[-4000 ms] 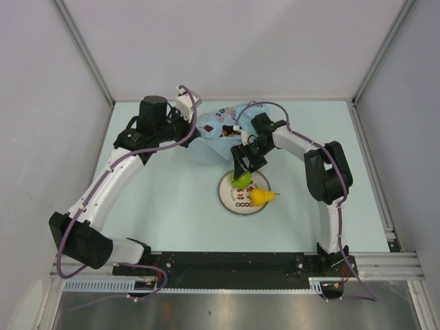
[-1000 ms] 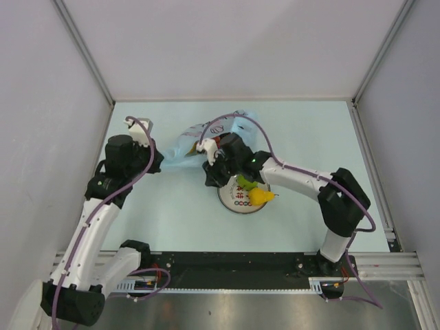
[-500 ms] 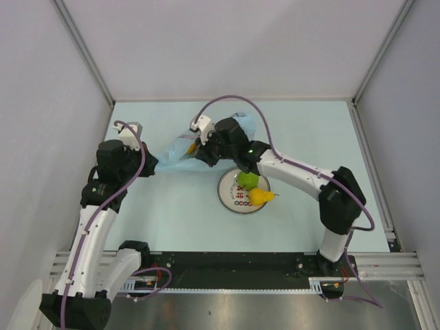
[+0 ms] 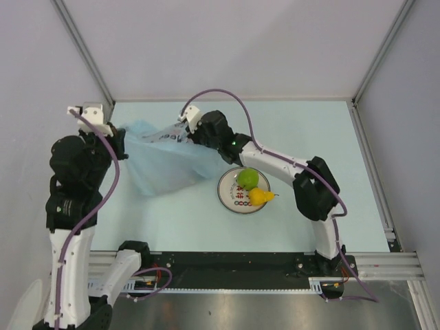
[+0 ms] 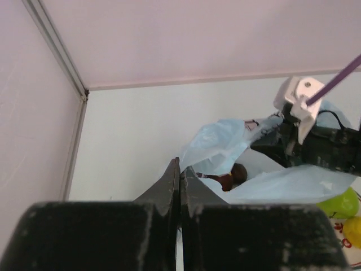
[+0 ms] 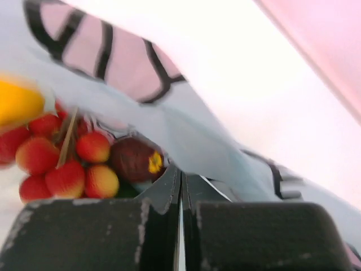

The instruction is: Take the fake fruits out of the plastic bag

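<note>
Pale table (image 4: 309,151) carrying the plastic bag (image 4: 165,165), stretched at far left between the left pincer (image 5: 179,169) and right pincer (image 6: 180,176), both clamped on its film. To its right is a plate (image 4: 229,203) with illegible red lettering, bearing a green apple (image 4: 248,178) and a yellow fruit (image 4: 258,196). Red berries (image 6: 62,161) lie inside the bag.

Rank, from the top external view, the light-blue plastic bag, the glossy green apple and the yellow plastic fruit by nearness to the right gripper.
1. The light-blue plastic bag: pinched in the right gripper itself, hanging to its left.
2. The glossy green apple: on the far half of the round white plate.
3. The yellow plastic fruit: on the plate's near half, farthest.
</note>
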`<action>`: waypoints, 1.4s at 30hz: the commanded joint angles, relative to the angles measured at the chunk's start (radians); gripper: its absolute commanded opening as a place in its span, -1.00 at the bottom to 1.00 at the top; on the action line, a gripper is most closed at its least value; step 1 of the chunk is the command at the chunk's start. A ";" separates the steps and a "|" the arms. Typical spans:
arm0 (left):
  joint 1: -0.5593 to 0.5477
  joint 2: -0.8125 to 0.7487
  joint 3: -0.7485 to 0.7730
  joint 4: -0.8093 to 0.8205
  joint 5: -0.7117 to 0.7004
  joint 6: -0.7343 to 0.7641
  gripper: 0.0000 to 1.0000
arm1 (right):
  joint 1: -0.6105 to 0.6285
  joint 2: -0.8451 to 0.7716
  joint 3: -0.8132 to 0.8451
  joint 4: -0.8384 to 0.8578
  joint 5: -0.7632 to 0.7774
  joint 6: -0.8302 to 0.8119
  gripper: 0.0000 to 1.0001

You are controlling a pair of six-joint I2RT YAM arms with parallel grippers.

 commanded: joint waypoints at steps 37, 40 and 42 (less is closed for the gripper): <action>0.058 -0.147 -0.449 -0.269 0.377 -0.109 -0.99 | 0.094 0.099 -0.076 0.087 -0.120 0.108 0.18; 0.058 -0.152 -0.451 -0.272 0.382 -0.107 -0.99 | 0.094 0.152 -0.032 0.081 -0.076 0.115 0.43; 0.062 -0.149 -0.451 -0.272 0.377 -0.106 -0.99 | 0.091 0.173 -0.013 0.084 -0.065 0.128 0.50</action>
